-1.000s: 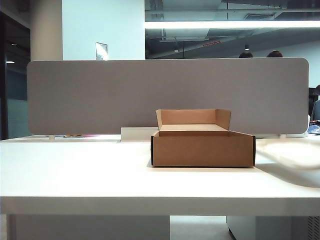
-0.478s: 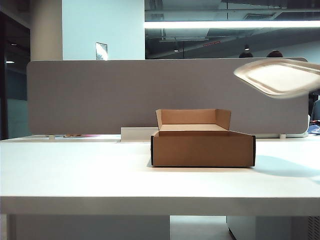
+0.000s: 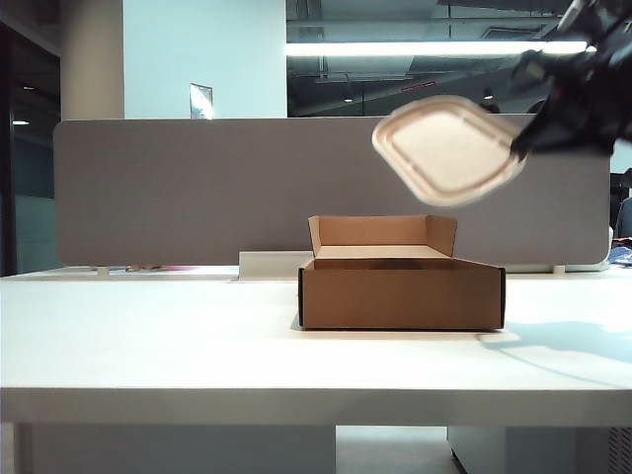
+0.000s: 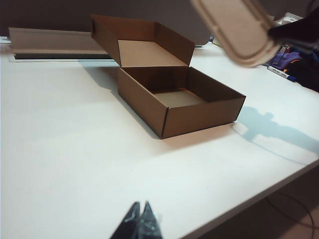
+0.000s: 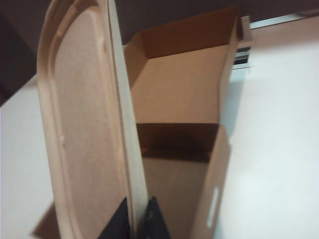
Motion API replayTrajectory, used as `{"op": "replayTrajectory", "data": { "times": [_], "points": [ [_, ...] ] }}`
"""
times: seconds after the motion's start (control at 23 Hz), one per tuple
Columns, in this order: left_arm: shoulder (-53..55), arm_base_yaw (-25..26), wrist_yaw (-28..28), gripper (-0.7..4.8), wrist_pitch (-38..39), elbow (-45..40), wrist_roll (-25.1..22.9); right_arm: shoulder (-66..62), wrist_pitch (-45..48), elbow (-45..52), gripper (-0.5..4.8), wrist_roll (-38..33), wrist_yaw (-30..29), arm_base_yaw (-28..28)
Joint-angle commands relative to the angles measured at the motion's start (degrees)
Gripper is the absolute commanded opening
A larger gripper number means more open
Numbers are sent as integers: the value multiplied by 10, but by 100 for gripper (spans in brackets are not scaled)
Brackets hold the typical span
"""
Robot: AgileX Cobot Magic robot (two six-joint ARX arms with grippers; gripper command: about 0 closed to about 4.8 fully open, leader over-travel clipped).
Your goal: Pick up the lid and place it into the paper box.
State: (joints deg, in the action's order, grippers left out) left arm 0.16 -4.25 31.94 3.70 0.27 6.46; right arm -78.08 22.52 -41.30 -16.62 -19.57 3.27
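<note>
You have one lid (image 3: 449, 150) and one paper box (image 3: 401, 292) on the white table (image 3: 148, 336). The lid is a beige moulded-fibre rounded rectangle with a stepped rim; the box is brown corrugated cardboard, flap upright. Your right gripper (image 5: 138, 219) is clamped on the lid's edge, holding it tilted above the box, further left than half a second ago. Your left gripper (image 4: 140, 224), fingers together, hangs over the table's near edge.

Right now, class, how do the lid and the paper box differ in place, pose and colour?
The lid hangs tilted in the air, pinched at its edge by the shut right gripper; the paper box rests flat on the table. The lid is pale beige with rounded corners; the box is darker brown and square-cornered. Both are fibre-based. The left gripper is shut, holding nothing.
</note>
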Motion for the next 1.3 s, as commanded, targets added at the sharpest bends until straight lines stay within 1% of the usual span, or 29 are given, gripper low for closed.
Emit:
{"op": "replayTrajectory", "data": {
  "times": [0.04,0.3,0.35,0.48,0.52,0.57,0.61,0.78,0.87,1.17,1.3],
  "points": [
    [1,1,2,-5,-7,2,0,-59,57,-3,-6,4,6,3],
    [1,1,2,-5,-7,2,0,-110,62,-3,-6,11,4,6],
    [1,1,2,-5,-7,2,0,-113,62,-3,-6,24,4,7],
    [1,1,2,-5,-7,2,0,-114,61,-3,-6,129,7,25],
    [1,1,2,-5,-7,2,0,-114,62,-3,-6,143,6,26],
    [1,1,2,-5,-7,2,0,-115,63,-3,-6,155,21,32],
    [1,1,2,-5,-7,2,0,-116,64,-3,-6,156,37,34],
    [1,1,2,-5,-7,2,0,-121,65,-3,-6,160,47,34],
    [1,1,2,-5,-7,2,0,-121,66,-3,-6,183,52,34],
    [1,1,2,-5,-7,2,0,-121,87,-3,-6,183,95,35],
    [1,1,2,-5,-7,2,0,-121,96,-3,-6,182,94,36]
  ]
}}
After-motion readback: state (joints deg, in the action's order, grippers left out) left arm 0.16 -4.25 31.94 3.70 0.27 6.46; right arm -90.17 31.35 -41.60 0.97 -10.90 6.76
